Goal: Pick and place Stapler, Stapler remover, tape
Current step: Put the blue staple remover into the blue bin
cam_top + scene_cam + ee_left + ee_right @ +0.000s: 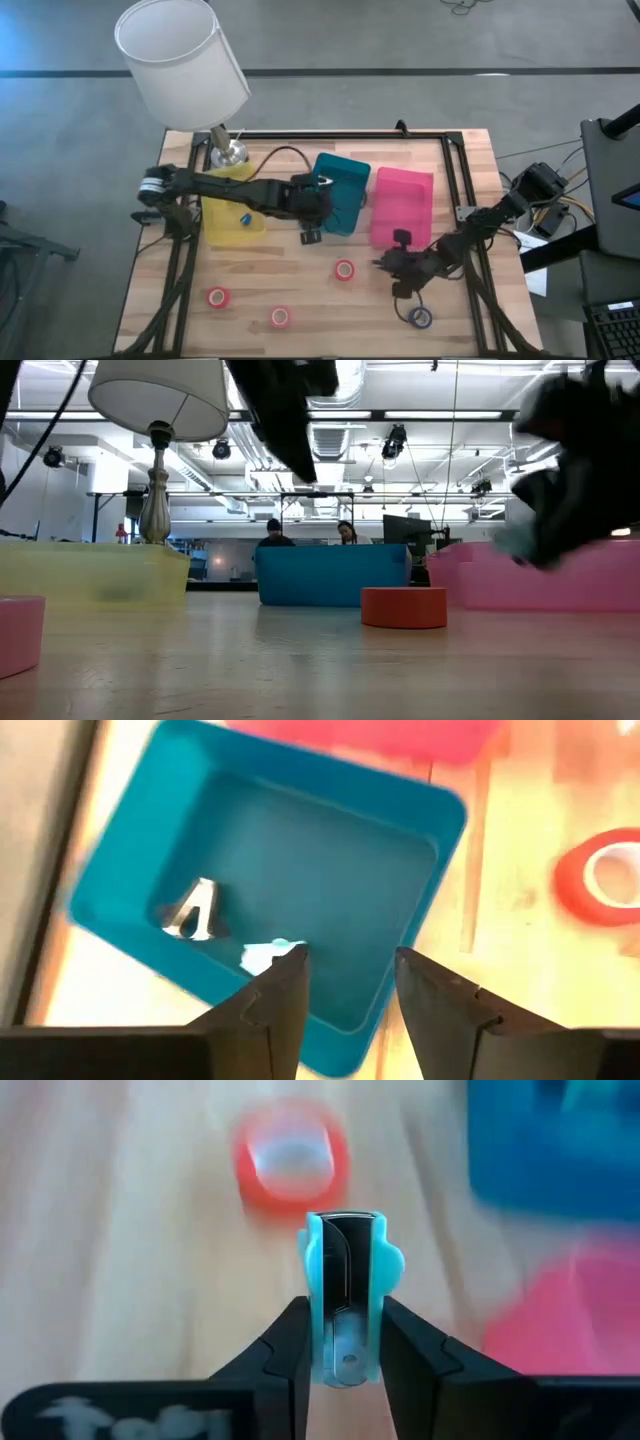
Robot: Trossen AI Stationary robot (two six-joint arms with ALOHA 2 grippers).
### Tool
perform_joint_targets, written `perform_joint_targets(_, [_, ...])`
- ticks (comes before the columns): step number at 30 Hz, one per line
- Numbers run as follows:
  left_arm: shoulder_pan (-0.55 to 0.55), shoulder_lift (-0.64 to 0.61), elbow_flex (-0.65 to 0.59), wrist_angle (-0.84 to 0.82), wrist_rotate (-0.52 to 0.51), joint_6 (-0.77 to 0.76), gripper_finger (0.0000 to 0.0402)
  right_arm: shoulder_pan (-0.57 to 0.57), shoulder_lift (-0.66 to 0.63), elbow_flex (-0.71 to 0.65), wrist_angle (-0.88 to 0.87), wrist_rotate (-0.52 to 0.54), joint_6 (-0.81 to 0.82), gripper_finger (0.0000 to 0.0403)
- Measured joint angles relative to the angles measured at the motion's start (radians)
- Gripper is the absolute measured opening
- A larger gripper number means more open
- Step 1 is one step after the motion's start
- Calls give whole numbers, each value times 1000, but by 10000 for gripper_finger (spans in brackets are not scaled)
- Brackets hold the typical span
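Note:
My right gripper [345, 1318] is shut on a light blue stapler [345, 1250] remover. It hovers over the table in front of the pink bin [402, 208], near a red tape roll [345, 269]. My left gripper [350, 970] is open above the near part of the teal bin [300, 870]. A silver stapler remover [190, 910] lies in that bin. Two more red tape rolls [218, 297] [281, 317] and a blue-purple tape roll [421, 317] lie flat on the table near its near edge. My right gripper pinches the stapler remover between its two fingers, one on each long side [318, 1285]. The stapler remover lies along the fingers, and its front end sticks out past the fingertips. In the low view the stapler [515, 542] remover hangs clear of the table.
A yellow bin [235, 205] with a small blue thing [243, 215] in it stands left of the teal bin. A lamp [180, 60] stands at the far left corner. A black frame [460, 180] runs round the table. People sit in the room beyond.

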Motion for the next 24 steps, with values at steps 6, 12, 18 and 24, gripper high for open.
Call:
perform_joint_targets(6, [-81, -170, -33, -30, -142, -44, 147, -72, 0, 48, 307, 310, -281, 94])
perform_joint_targets(12, [-152, -358, -188, -23, -351, -108, 147, -263, -2, 181, 402, 325, -437, 93])
perform_joint_targets(18, [-155, -510, -406, 39, -390, -182, 147, -490, 0, 219, 365, 88, -342, 100])
perform_joint_targets(24, [-155, -600, -594, 154, -389, -187, 149, -617, 2, 203, 264, 49, -185, 116])
